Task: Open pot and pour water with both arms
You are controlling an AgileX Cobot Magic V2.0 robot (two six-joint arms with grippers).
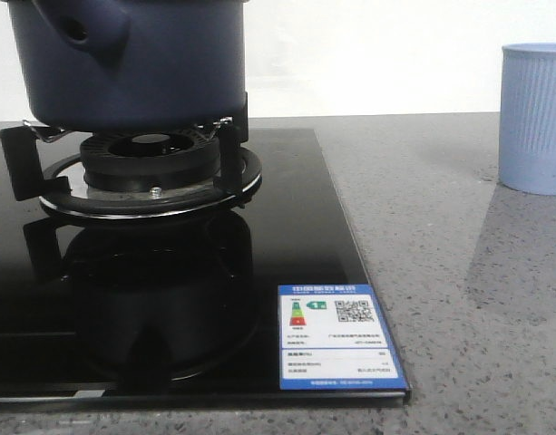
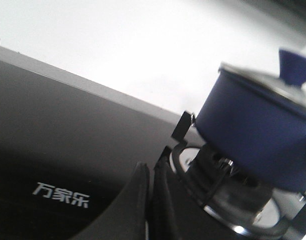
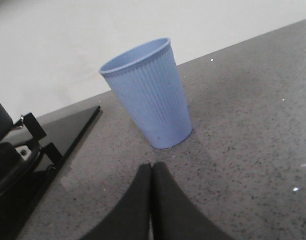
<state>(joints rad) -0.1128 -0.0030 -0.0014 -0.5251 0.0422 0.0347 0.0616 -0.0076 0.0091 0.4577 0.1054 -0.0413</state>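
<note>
The dark navy-blue pot (image 1: 123, 63) stands on the gas burner grate (image 1: 151, 177) at the left of the front view, its side lug with a small hole facing me. In the left wrist view the pot (image 2: 257, 135) carries a glass lid (image 2: 265, 82) with a blue knob (image 2: 294, 67). My left gripper (image 2: 149, 167) is shut and empty, low over the black hob and short of the grate. My right gripper (image 3: 152, 167) is shut and empty, close above the counter in front of the light blue ribbed cup (image 3: 148, 95). Neither gripper shows in the front view.
The black glass hob (image 1: 169, 299) carries an energy label (image 1: 336, 335) at its front right corner. The grey speckled counter (image 1: 450, 272) lies to its right, with the blue cup (image 1: 534, 118) at the far right. A white wall stands behind.
</note>
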